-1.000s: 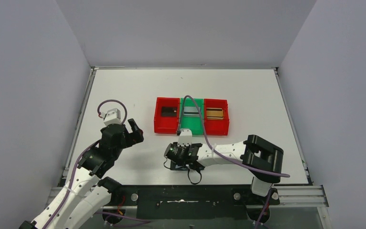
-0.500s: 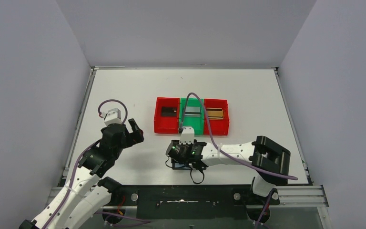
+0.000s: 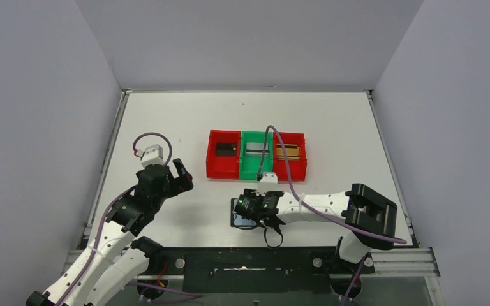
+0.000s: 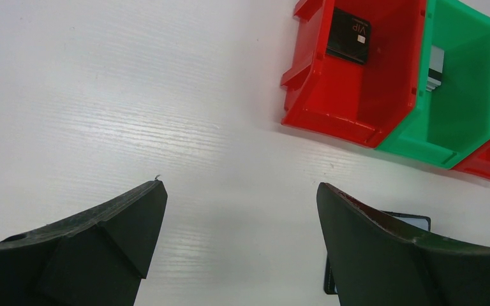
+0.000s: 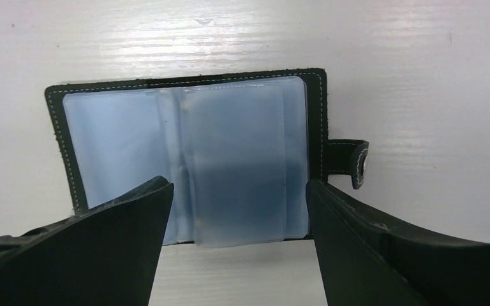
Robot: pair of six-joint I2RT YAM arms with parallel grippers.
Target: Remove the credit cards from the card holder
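Observation:
The card holder lies open on the table, a black wallet with bluish clear pockets and a side tab. No card shows in its pockets. My right gripper stands open over its near edge, holding nothing. From above, the right gripper covers part of the card holder. The credit cards lie in the bins: a black card, a silver-grey card and a gold card. My left gripper is open and empty over bare table to the left, also seen as the left gripper.
The red bin, green bin and second red bin stand in a row mid-table, just behind the card holder. The left wrist view shows the red bin with the black card. A purple cable arcs over the bins.
My right gripper has opened wide and shifted to the right, uncovering more of the card holder. The left arm has stayed where it was.

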